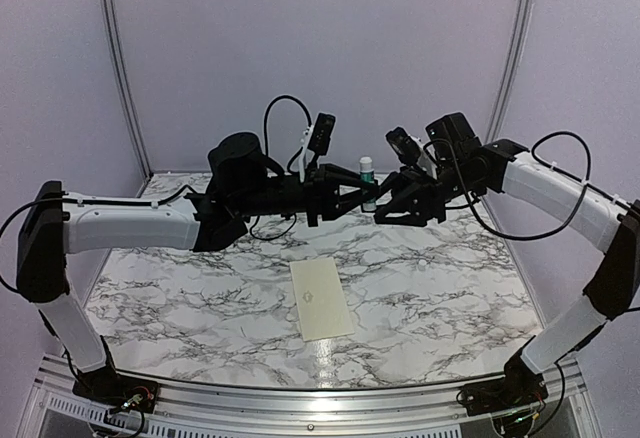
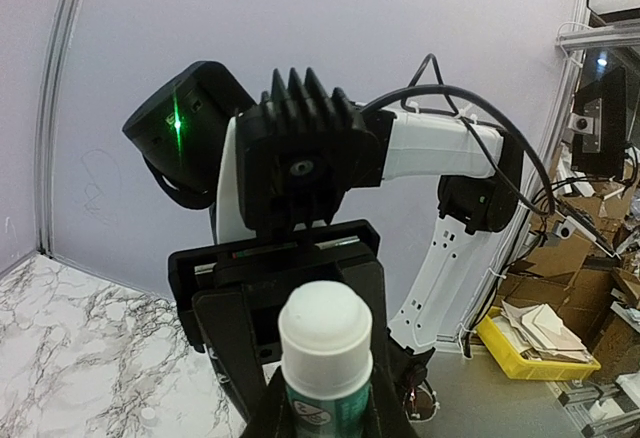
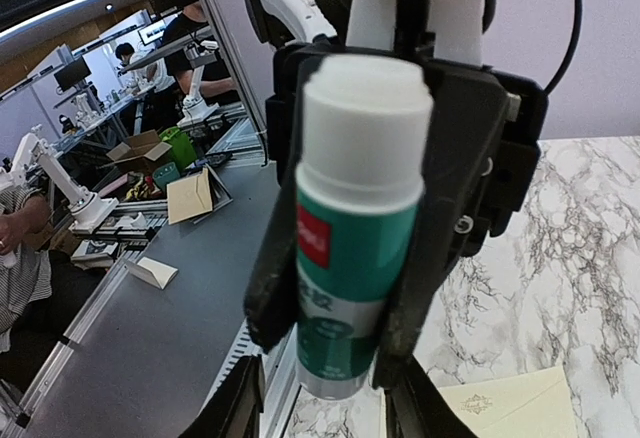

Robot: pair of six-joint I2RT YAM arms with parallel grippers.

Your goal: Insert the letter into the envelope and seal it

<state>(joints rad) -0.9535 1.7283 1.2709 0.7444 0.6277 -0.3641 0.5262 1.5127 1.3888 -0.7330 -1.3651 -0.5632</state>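
Above marble-look table (image 1: pixel 450 288), L tool (image 1: pixel 362 198) pinching cylindrical glue tube (image 3: pixel 355 218), R tool (image 1: pixel 384 210) state unclear, flat cream envelope (image 1: pixel 322 298).

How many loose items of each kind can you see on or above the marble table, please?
flat cream paper envelope: 1
white-and-green glue tube: 1
Total: 2
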